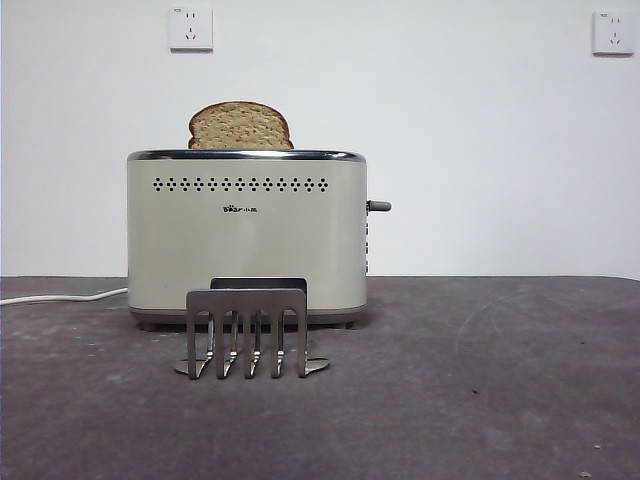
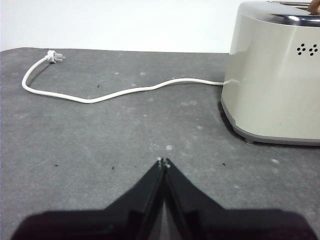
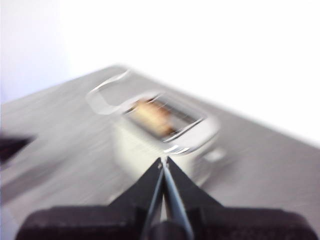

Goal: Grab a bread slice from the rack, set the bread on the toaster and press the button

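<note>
front: bread [image 1: 240, 126] in toaster [image 1: 246, 235], lower part hidden; rack [image 1: 246, 332] in front; button [image 1: 379, 206] at side. left wrist: left gripper [image 2: 163, 162] jaws together above table [image 2: 100, 145], cord [image 2: 115, 92] nearby. right wrist: blurred; right gripper [image 3: 163, 161] jaws together above toaster.

white wall [image 1: 450, 120] | two sockets [image 1: 190, 28] | dark grey table [image 1: 480, 380]
</note>
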Robot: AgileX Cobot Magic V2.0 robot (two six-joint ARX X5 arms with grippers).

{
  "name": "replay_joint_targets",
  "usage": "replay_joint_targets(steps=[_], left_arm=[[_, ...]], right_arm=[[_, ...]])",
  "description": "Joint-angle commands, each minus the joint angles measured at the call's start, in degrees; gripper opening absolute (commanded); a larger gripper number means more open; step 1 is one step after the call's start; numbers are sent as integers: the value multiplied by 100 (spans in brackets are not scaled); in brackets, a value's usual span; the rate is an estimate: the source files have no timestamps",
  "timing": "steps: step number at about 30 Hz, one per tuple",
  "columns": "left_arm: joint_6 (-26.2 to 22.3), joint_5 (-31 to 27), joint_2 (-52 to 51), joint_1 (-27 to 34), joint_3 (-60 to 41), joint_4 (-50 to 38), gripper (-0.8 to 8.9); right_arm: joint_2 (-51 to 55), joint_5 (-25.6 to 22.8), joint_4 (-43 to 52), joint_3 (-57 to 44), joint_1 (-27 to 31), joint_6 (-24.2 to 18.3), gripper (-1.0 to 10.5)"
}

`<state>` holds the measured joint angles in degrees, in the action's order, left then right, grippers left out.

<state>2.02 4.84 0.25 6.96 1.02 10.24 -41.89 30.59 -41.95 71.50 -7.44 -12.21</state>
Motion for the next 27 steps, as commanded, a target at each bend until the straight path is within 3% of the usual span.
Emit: replay_joint_targets(steps=[1, 5, 13, 22, 27], left_arm=[[37, -24, -15, 20, -76, -2, -4], [37, -24, -15, 20, -76, -2, -4], [37, -24, -15, 20, -76, -2, -4], [37, -24, -15, 20, -76, -2, -4], [37, -24, -15, 20, -76, -2, -4]], right_arm=[[483, -592, 846, -887, 70, 586, 1], [1222, -1281, 1812, -2098, 111, 940, 1], [2479, -1952, 2734, -4183, 111, 981, 1], [3547, -2184, 3123, -5925, 111, 1062, 1], [3954, -2697, 3121, -6537, 111, 1497, 1]])
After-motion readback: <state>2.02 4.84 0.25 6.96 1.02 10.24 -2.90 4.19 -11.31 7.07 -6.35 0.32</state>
